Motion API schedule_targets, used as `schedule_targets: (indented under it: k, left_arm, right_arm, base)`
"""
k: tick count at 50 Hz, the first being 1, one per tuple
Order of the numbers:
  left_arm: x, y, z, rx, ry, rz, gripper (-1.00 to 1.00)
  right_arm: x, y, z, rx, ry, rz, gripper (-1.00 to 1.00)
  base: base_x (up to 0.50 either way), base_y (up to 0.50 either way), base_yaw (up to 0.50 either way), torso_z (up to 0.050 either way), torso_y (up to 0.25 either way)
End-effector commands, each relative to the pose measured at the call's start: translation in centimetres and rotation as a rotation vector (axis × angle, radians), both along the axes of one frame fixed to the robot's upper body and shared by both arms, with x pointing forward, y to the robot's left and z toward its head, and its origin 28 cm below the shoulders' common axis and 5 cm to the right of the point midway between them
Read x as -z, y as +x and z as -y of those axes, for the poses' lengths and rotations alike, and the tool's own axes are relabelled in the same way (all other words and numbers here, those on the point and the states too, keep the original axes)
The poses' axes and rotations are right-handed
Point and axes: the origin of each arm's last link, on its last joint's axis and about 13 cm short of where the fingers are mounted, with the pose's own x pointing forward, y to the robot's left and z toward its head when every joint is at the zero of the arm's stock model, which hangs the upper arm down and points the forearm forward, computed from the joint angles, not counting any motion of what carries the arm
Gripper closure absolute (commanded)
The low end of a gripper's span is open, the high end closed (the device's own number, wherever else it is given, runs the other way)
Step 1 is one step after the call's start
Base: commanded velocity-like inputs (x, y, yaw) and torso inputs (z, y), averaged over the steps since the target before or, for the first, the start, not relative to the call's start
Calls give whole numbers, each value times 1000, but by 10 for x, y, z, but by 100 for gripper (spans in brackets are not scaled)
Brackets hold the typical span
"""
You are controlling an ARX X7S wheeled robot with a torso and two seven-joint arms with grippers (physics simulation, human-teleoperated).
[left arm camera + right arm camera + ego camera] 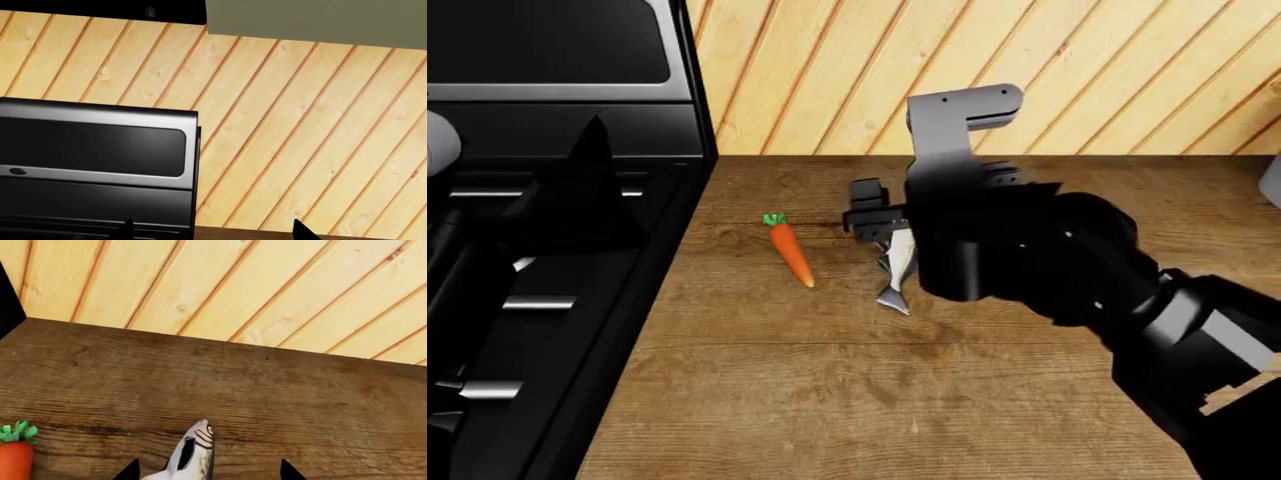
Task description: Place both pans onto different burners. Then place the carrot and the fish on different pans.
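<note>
Head view has my right gripper (874,215) over the fish (897,268), jaws spread and empty, so I'd centre, lower to the worktop (827,400), then close.

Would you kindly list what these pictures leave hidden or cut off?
- Pans: in no view; the stove is cut off by the head view's left edge.
- Fish: its head end is behind the right arm in the head view and its tail end is cut off by the frame edge in the right wrist view.
- Right hand: only fingertips show, so any contact is unclear.
- Left hand: only two tips show.
</note>
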Motion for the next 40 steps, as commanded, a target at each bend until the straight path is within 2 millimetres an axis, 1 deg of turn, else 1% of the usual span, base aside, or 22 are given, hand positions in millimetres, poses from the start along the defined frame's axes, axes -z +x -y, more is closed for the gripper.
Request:
schedule_targets:
  k: [1, 5, 15, 27, 35, 40]
  left_arm:
    - [1, 0, -1, -1, -5, -2, -100]
    - [2, 0, -1, 0, -4, -4, -100]
    - [3, 1, -1, 3, -5, -8, -100]
    - [3, 1, -1, 5, -7, -7, -100]
    - [4, 1, -2, 5, -9, -8, -100]
    - [6, 1, -2, 8, -14, -15, -100]
  right_arm:
    - [6, 0, -6, -35, -8, -21, -100]
    - [7, 2, -8, -38, -1, -24, -100]
    - [14, 16, -8, -22, 19, -48, -100]
    - [21, 23, -15, -25, 15, -71, -100]
    - [30, 28, -17, -26, 15, -101, -100]
    - [40, 34, -16, -4, 2, -125, -100]
  base:
    - [0, 0, 0, 0, 0]
    - [0, 0, 0, 0, 0]
    - [0, 0, 0, 0, 0]
    - [0, 0, 0, 0, 0]
    - [0, 0, 0, 0, 0]
    - [0, 0, 0, 0, 0]
